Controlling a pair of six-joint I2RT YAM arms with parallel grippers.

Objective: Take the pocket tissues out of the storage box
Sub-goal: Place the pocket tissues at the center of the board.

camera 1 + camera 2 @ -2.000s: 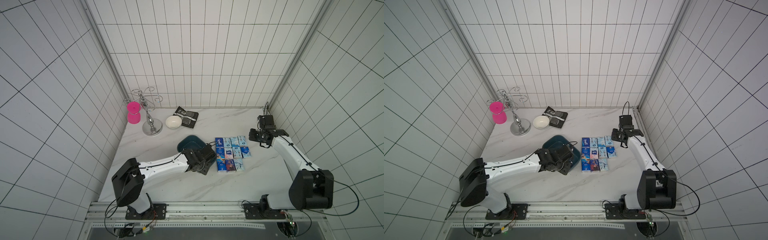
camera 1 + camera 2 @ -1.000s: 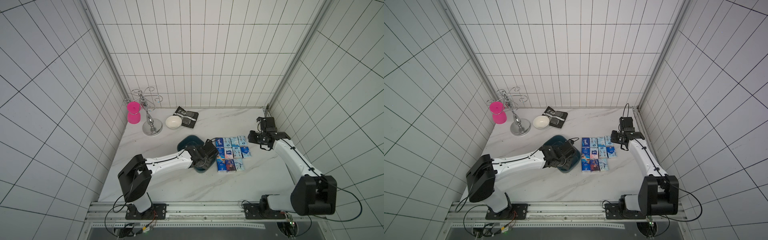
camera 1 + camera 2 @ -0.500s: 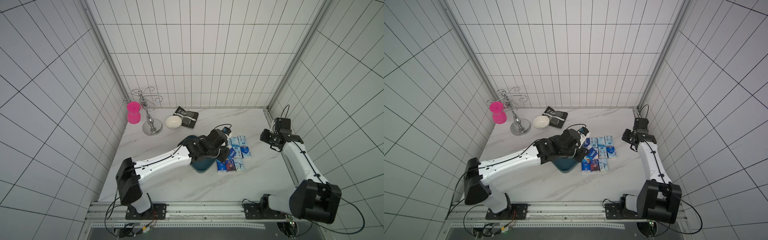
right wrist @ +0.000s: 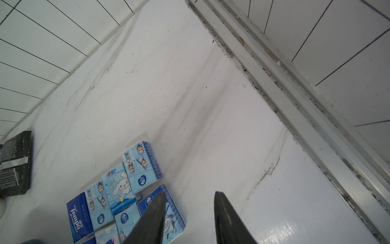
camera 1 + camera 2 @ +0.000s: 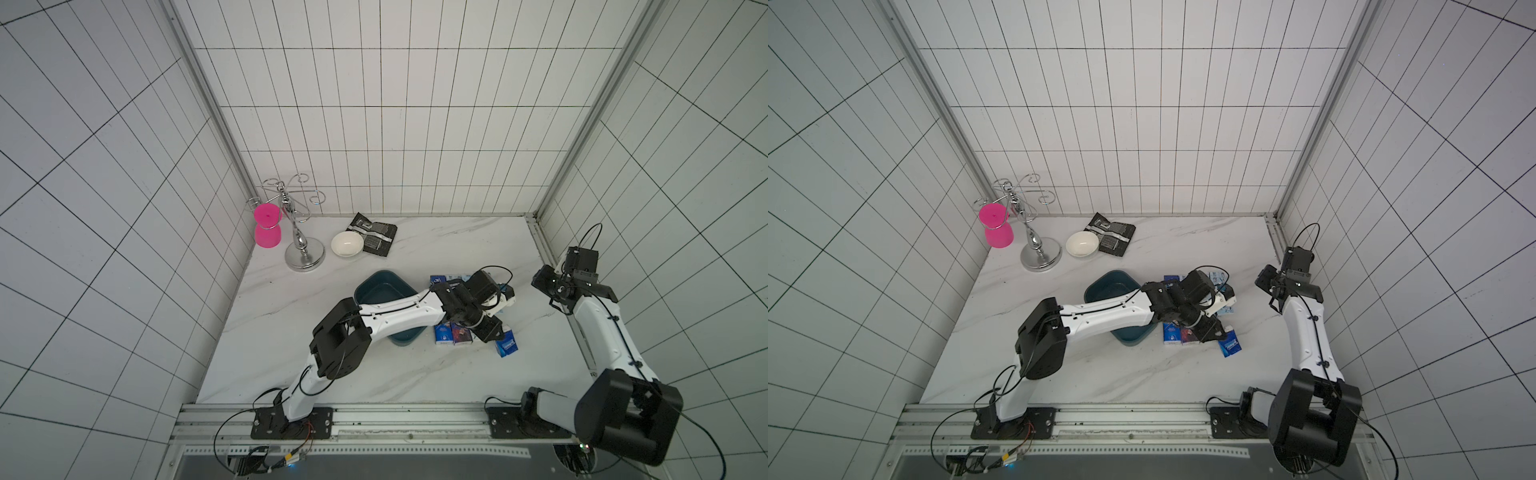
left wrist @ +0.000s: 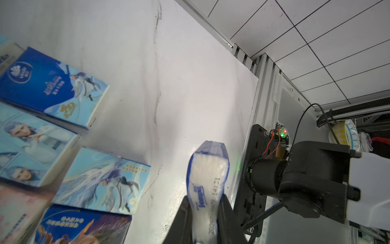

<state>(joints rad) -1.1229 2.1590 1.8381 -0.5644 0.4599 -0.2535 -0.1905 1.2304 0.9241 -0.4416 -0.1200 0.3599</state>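
Note:
The storage box (image 5: 384, 291) is a dark teal tub in the middle of the table in both top views, and my left arm crosses over its near half. The part of its floor that shows is bare. Several pocket tissues (image 5: 453, 334) lie in rows on the table just right of it, also seen as blue packets (image 6: 52, 88) and packets (image 4: 126, 183) in the wrist views. My left gripper (image 6: 204, 198) is shut on a white and blue packet (image 6: 207, 179), held edge-on well above the table at the rows' near right corner (image 5: 506, 345). My right gripper (image 4: 190, 193) is open and empty by the right wall.
A white bowl (image 5: 348, 243), a black-and-silver pouch (image 5: 376, 237), a chrome stand (image 5: 301, 245) and a pink cup (image 5: 267, 226) stand at the back left. A metal rail (image 5: 540, 249) runs along the table's right edge.
My left arm swung from the box rightward across the rows, carrying the packet to their near right corner. My right arm pulled back from the rows toward the right wall.

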